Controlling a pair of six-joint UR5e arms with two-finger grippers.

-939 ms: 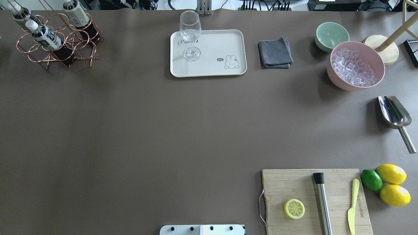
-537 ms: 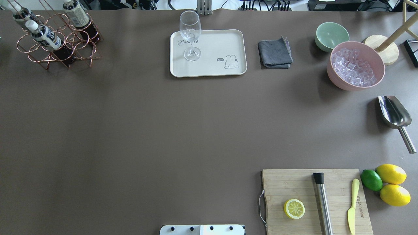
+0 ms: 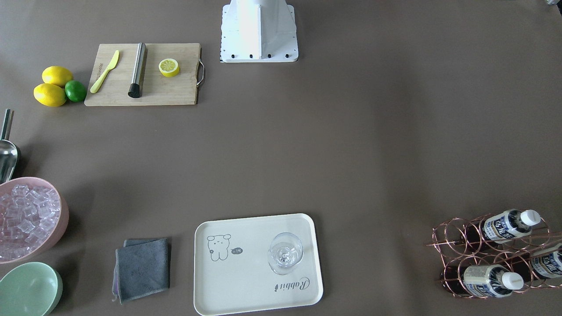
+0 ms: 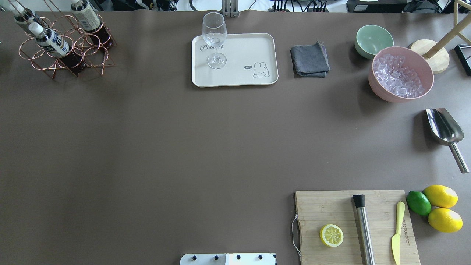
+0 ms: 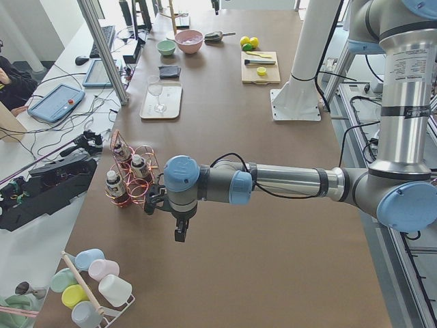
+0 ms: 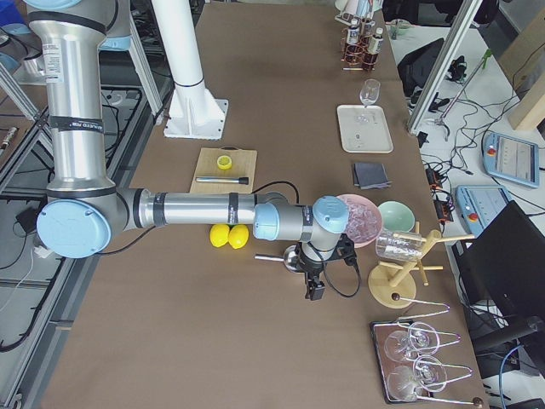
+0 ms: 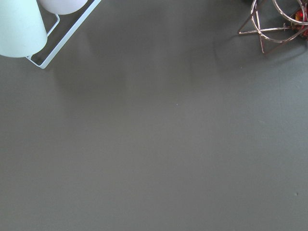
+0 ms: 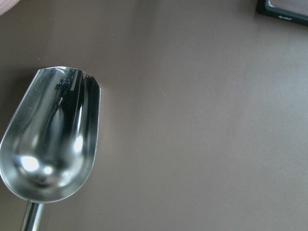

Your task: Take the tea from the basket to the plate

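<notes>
Three tea bottles (image 4: 49, 38) with white caps lie in the copper wire basket (image 4: 92, 55) at the table's far left; they also show in the front view (image 3: 487, 278). The cream plate (image 4: 243, 51) stands at the far middle, with a wine glass (image 4: 214, 38) on it. My left gripper (image 5: 179, 232) shows only in the exterior left view, hanging over bare table close beside the basket (image 5: 153, 181). My right gripper (image 6: 316, 292) shows only in the exterior right view, above the metal scoop. I cannot tell whether either is open or shut.
A grey cloth (image 4: 310, 60), mint-green bowl (image 4: 373, 39) and pink bowl of ice (image 4: 401, 73) stand at the far right. A metal scoop (image 4: 445, 129) lies at the right edge. A cutting board (image 4: 323, 209) with a lemon half, muddler and knife is near right. A cup rack (image 5: 92, 287) stands left of the basket.
</notes>
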